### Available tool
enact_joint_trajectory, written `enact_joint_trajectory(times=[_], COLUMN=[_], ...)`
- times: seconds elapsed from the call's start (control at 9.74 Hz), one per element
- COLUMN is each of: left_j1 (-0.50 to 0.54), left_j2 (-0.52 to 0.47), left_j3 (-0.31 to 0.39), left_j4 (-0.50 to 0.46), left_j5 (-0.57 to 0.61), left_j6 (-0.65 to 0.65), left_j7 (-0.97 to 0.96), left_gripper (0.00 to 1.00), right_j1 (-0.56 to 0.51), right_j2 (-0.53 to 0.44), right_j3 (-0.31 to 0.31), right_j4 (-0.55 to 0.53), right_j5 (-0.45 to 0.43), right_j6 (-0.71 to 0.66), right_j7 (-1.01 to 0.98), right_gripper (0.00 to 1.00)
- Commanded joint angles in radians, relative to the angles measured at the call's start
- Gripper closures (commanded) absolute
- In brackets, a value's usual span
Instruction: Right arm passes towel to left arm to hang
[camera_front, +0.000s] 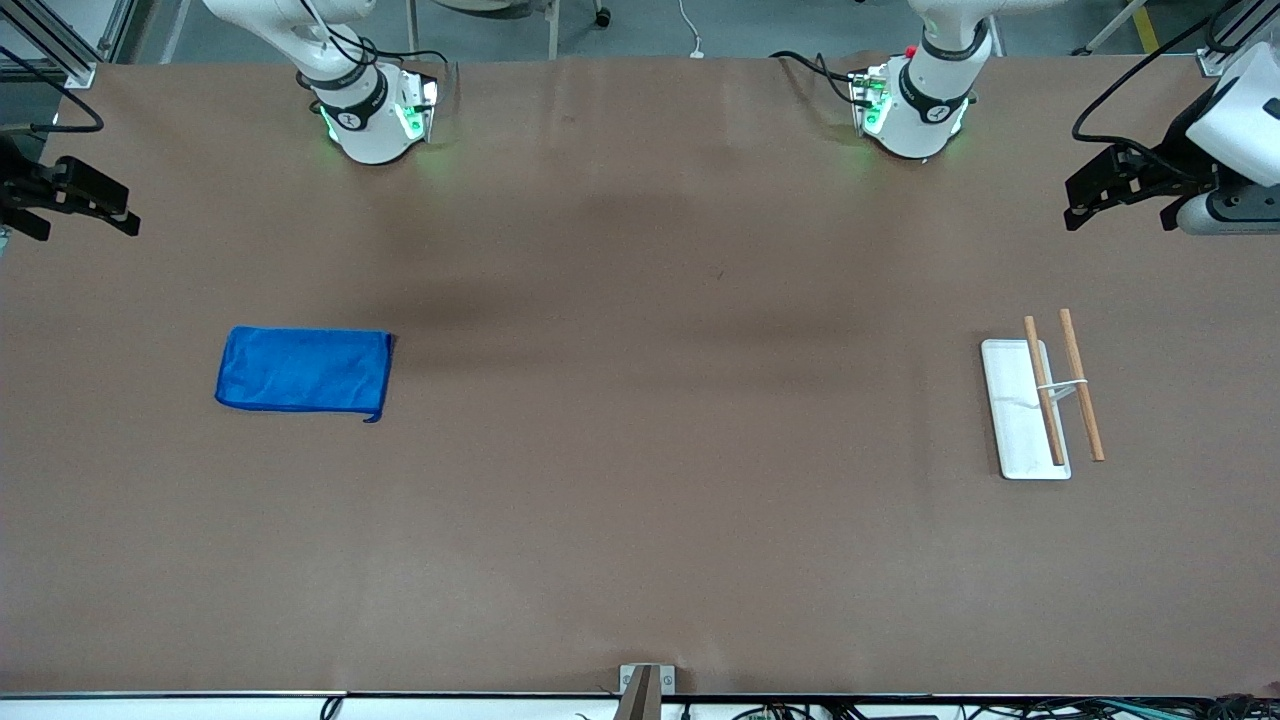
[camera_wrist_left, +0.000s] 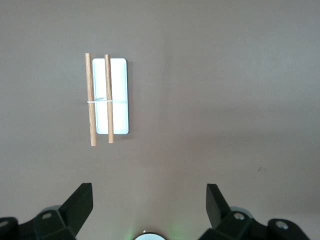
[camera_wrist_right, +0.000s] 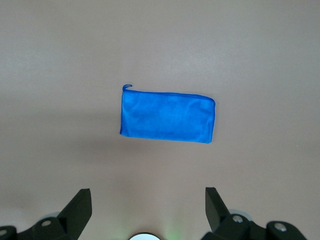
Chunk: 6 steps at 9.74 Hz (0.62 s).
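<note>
**Towel untouched, both grippers wide and empty**

The towel (camera_front: 304, 369) lay flat and folded on the table (camera_front: 640, 560), toward the right arm's end and well apart from the rack (camera_front: 1040, 405), a white base with two wooden rods at the left arm's end.

The main risk looked to be the pick itself. A folded cloth lying flat gives thin edges, so fingers closing on it might pinch only the top layer, and the towel would then unfold and dangle unevenly. That would leave the left gripper little clean edge to take at the handover. A second risk lay at the rack: its rods sat close together, and a bunched towel could slide off or nudge the light base.

The right gripper (camera_front: 75, 200) hung in the air, well apart from the towel, its fingers (camera_wrist_right: 80, 205) spread as far as they go and holding nothing. The left gripper (camera_front: 1120, 190) waited near the rack, fingers (camera_wrist_left: 80, 200) equally wide, also empty.
</note>
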Motion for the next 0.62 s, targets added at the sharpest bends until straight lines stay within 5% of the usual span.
enact_joint_trajectory(times=[0.0,0.51], left_j1=[-0.001,0.002], left_j2=[0.02,0.02], left_j3=[-0.003,-0.002], left_j4=[-0.004,-0.003], left_j5=[0.008,0.005], left_j6=[-0.003,-0.003], left_j7=[0.007,0.01], left_gripper=[0.0,0.0], right_j1=[0.016,0.005], right_j2=[0.006,0.008], right_j3=[-0.008,-0.009], right_j4=[0.011,-0.035], right_j5=[-0.008,-0.011], right_j6=[-0.001,0.065], right_j7=[-0.007,-0.007], right_gripper=[0.0,0.03])
